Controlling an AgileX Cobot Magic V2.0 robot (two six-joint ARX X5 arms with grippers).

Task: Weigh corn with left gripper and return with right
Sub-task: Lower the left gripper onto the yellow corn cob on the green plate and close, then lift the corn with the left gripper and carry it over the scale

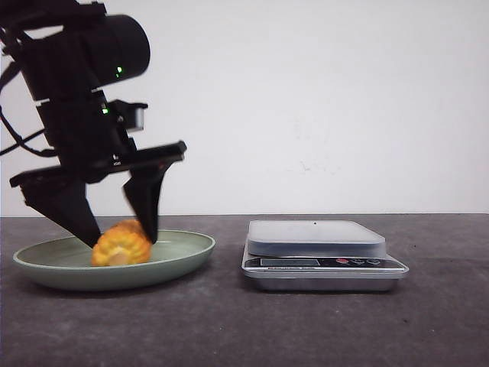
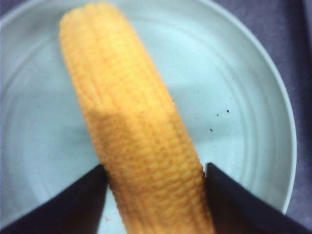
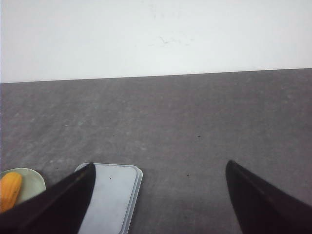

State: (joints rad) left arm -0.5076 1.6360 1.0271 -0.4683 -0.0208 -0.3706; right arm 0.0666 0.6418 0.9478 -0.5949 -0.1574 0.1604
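Front view with both wrist views. The corn (image 1: 121, 245), an orange-yellow cob with ribbed kernel rows and a pale cut end, lies on its side in a shallow pale-green plate (image 1: 187, 256) at the left of the dark counter (image 1: 229, 329). A digital kitchen scale (image 1: 317, 238) stands on the counter just beside the plate, on its right, with its platform bare.

The left tool (image 1: 122, 233) is lowered into the plate with one finger on each side of the cob. In the left wrist view the two dark fingertips (image 2: 73, 204) sit against, or all but against, opposite flanks of the corn (image 2: 136, 131), partway closed around it. Whether they already bear on it firmly cannot be told; the cob appears to rest on the plate (image 2: 248, 97).

The right tool (image 3: 158, 195) hangs wide open and holds nothing, aimed over the counter with the scale (image 3: 109, 195) near one finger.

Handling, as a judgement: the cob looks stiff and moderately light, so a firm pinch should not deform it. Its rounded, ribbed surface may roll or slip between flat fingers. The best hold is across the mid-length, square to the long axis, which is roughly where the fingers now stand.
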